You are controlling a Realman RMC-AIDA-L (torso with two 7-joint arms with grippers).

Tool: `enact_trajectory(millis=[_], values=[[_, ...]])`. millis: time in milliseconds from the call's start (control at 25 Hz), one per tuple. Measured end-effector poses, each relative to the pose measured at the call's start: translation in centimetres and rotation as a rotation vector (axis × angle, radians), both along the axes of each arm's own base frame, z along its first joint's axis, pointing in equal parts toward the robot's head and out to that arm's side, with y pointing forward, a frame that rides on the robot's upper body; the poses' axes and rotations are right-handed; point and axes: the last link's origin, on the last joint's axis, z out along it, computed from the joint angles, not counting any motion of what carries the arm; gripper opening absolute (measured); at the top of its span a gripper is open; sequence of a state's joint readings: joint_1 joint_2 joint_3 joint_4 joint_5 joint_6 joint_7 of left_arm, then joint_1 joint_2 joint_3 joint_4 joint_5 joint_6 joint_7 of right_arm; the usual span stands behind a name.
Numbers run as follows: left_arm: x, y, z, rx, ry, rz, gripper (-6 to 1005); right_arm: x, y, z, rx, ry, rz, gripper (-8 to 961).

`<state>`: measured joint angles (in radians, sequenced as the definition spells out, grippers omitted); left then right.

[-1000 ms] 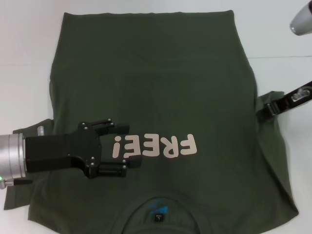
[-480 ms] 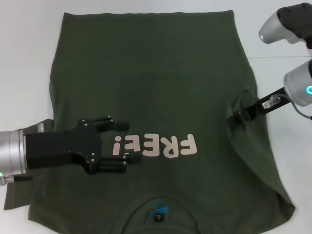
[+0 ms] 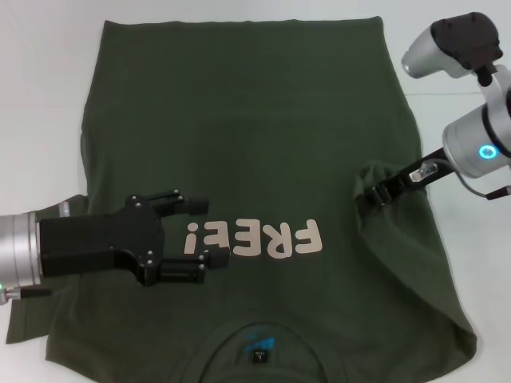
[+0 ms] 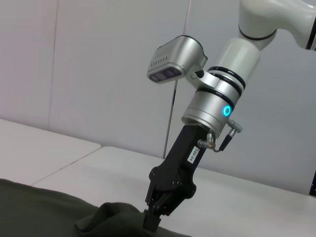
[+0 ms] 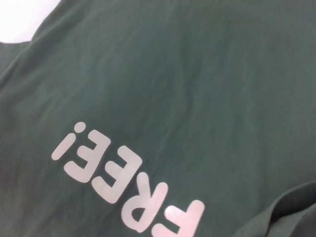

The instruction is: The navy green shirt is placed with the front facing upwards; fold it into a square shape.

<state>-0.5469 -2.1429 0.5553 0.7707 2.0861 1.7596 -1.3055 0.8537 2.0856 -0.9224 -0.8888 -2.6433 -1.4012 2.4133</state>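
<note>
- The navy green shirt (image 3: 263,152) is pinched at its right sleeve edge by the right gripper (image 3: 374,194), folded inward.
- The left gripper (image 3: 192,239) is held spread beside the lettering (image 3: 254,238); bare worktop (image 3: 40,96) is seen alongside.

You're looking at matt, soft cloth on the navy green shirt (image 3: 247,144), lettering (image 3: 254,238) smooth and flat. Left gripper (image 3: 196,239) beside the lettering: matt black plastic. Right gripper (image 3: 375,194): same black; glossy silver shell above it. Table (image 3: 40,96): smooth white.
</note>
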Motion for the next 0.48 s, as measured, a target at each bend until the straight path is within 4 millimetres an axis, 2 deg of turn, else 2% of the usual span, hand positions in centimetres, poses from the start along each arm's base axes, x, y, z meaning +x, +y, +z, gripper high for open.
enact_trajectory(millis=[480], values=[[-0.21, -0.25, -0.15, -0.003, -0.004, 0.01, 886, -0.77, 0.1, -0.86, -0.02, 0.021, 0.017, 21]])
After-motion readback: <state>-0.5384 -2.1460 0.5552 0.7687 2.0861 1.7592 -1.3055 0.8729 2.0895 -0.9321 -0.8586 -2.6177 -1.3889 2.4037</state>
